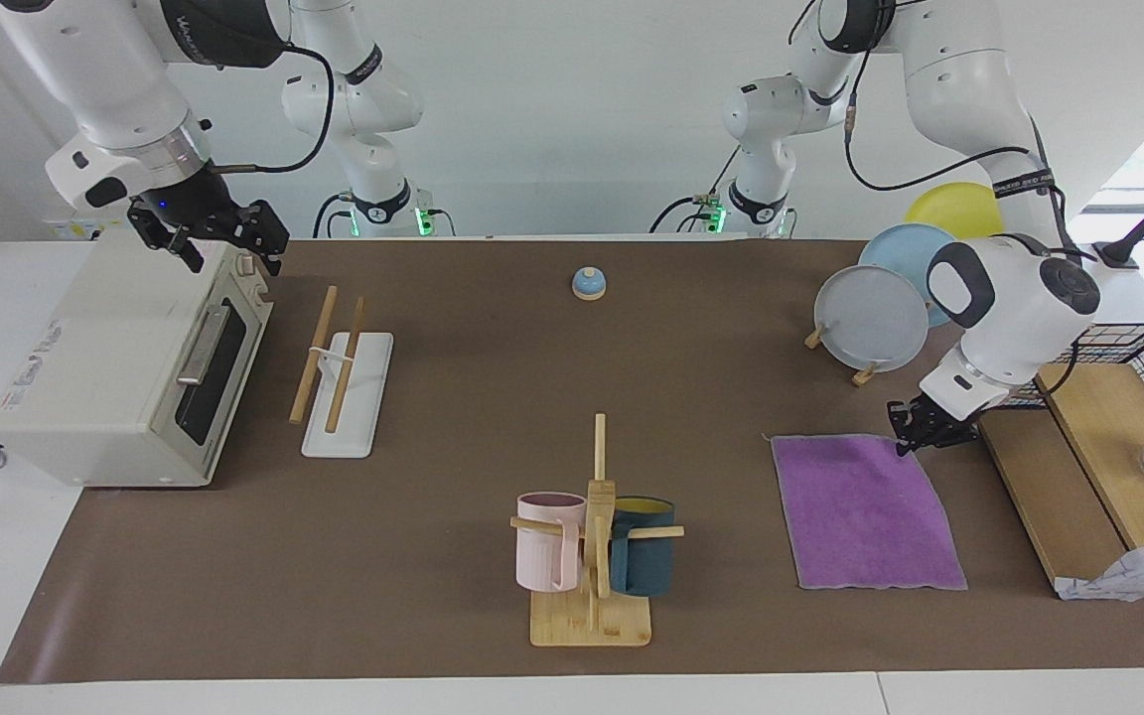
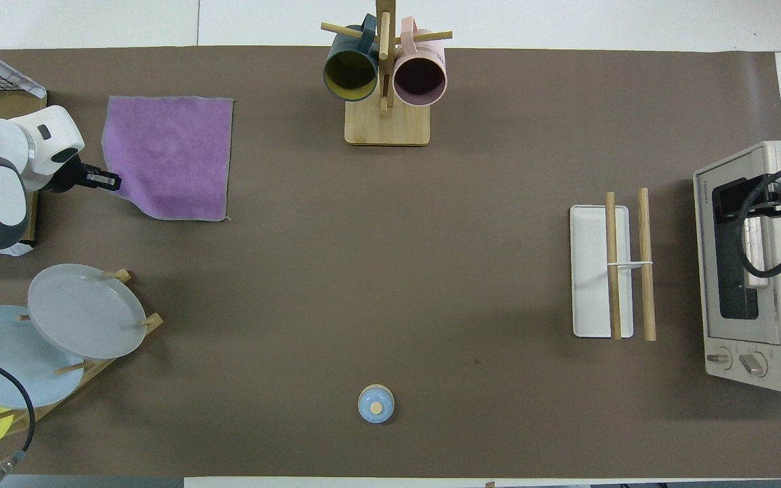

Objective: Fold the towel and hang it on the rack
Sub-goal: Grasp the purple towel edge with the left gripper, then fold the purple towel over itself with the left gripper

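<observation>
While the towel [image 1: 865, 511] is lying flat, purple face up, near the surface edge farthest from the robots at the left arm's end, the left tool [image 1: 905, 444] is sitting at the towel's corner nearest the robots on the surface-end side. That corner is looking slightly lifted; whether the fingers are apart or clamped on the cloth, I cannot tell. The right tool [image 1: 224, 243] is waiting over the oven [image 1: 125, 367] at the right arm's end, fingers apart. The rack [image 1: 344, 382] is standing beside the oven, rods running toward and away from the robots, well apart from the towel. Judgement: left arm is nearer, so the fold falls to it, drawing that corner across the towel.
</observation>
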Controlling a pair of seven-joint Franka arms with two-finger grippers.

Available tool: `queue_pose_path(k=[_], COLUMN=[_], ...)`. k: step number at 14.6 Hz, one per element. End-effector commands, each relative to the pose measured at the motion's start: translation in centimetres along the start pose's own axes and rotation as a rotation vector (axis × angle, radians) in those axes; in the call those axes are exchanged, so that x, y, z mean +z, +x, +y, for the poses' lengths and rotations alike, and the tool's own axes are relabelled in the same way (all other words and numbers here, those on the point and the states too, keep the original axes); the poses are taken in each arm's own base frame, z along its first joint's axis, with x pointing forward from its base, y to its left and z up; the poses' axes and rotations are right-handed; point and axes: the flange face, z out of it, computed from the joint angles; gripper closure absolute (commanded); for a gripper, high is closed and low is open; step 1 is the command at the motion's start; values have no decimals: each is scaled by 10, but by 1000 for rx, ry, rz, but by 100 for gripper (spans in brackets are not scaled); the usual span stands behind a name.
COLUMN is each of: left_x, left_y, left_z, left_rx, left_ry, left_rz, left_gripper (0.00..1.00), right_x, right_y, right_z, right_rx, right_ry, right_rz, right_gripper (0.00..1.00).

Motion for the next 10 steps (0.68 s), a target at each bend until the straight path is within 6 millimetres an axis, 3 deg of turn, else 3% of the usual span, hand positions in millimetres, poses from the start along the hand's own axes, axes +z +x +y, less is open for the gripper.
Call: queue_pose_path(k=[1,5,8,10], left_x=[-12,-11,9,25], left_y=[4,7,-6,-20], left_z=[33,90,141,158], left_rx=[66,130,156,163], left_ry=[9,-1,2,19], left_rz=[-11,-21,-13,34], left_gripper=[100,100,100,100], right_x=[0,0,0,0], right_y=[-4,-4,-4,-4], right_z=[1,4,4,4], right_rx=[-15,-10,-10,-10], right_ry=[15,15,15,15], right_rz=[5,5,3,3], right_gripper=[0,0,0,0])
